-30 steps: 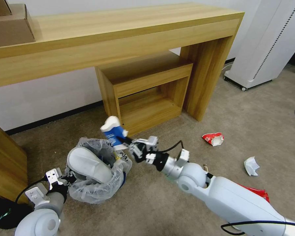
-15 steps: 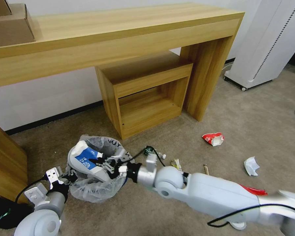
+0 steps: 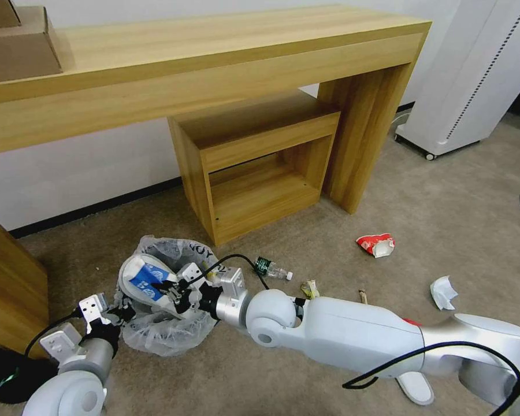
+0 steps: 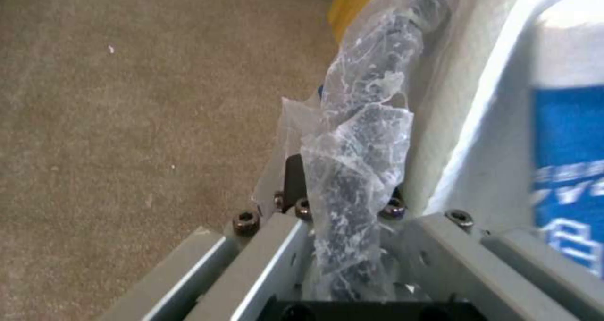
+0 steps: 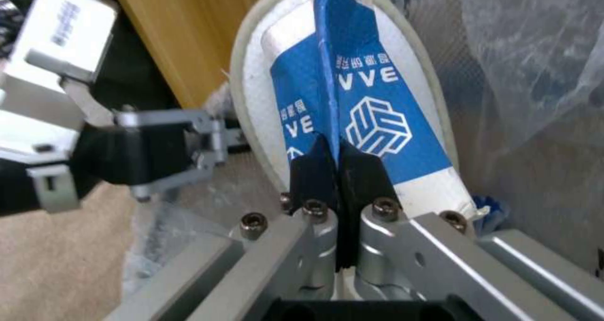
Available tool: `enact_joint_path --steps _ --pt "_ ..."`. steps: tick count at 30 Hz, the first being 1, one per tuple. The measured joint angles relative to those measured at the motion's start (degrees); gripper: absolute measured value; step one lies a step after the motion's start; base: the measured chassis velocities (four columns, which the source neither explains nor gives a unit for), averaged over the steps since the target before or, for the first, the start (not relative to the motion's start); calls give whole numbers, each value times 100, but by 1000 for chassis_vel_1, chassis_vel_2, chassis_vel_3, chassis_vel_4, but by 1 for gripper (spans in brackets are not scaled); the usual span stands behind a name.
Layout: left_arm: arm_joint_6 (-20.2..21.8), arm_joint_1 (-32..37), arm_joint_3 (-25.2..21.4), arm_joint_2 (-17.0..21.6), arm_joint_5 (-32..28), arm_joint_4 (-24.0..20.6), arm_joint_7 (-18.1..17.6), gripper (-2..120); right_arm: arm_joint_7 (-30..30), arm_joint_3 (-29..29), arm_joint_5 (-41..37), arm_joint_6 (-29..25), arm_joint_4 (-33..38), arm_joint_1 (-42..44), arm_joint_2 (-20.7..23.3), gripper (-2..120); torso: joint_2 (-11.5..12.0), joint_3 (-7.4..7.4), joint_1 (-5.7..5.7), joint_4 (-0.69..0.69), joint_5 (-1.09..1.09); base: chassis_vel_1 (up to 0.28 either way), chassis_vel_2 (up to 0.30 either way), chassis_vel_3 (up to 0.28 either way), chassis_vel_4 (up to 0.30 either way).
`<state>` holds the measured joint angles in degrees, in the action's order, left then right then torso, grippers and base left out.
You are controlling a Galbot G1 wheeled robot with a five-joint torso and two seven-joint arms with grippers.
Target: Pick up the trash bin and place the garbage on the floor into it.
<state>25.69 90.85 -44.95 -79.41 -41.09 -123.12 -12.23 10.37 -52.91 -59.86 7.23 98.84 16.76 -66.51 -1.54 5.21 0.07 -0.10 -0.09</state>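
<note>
The small round blue trash bin [image 3: 167, 323], lined with a wrinkly clear plastic bag, sits on the beige carpet floor [image 3: 387, 196]. My left gripper [image 4: 343, 245] is clamped on its bagged rim. A second ago I held the white-and-blue paper scrap [image 5: 365, 127] above the rim; now my right gripper [image 3: 173, 287] has lowered it, fingers [image 5: 314, 170] pinched on it, onto the white slipper [image 3: 134, 276] inside. Red wrappers [image 3: 375, 244] and a clear bottle [image 3: 270, 268] lie outside.

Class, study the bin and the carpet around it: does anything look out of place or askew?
Yes. A white slipper sticks up out of the trash bin, overfilling it, with the right gripper pressing a blue-white paper scrap against it. Litter lies loose on the floor: a clear bottle, a red wrapper.
</note>
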Motion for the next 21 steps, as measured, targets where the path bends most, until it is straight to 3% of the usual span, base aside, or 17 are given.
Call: enact_joint_path --steps 14,21 --pt "-44 -48 18 17 0 106 28 1 847 -55 -149 800 17 72 -250 3 0 0 0 0 0 0 0 0 0" --pt "-52 -107 50 12 5 230 45 1 669 97 1 572 46 169 -85 30 0 0 0 0 1 0 0 0 0"
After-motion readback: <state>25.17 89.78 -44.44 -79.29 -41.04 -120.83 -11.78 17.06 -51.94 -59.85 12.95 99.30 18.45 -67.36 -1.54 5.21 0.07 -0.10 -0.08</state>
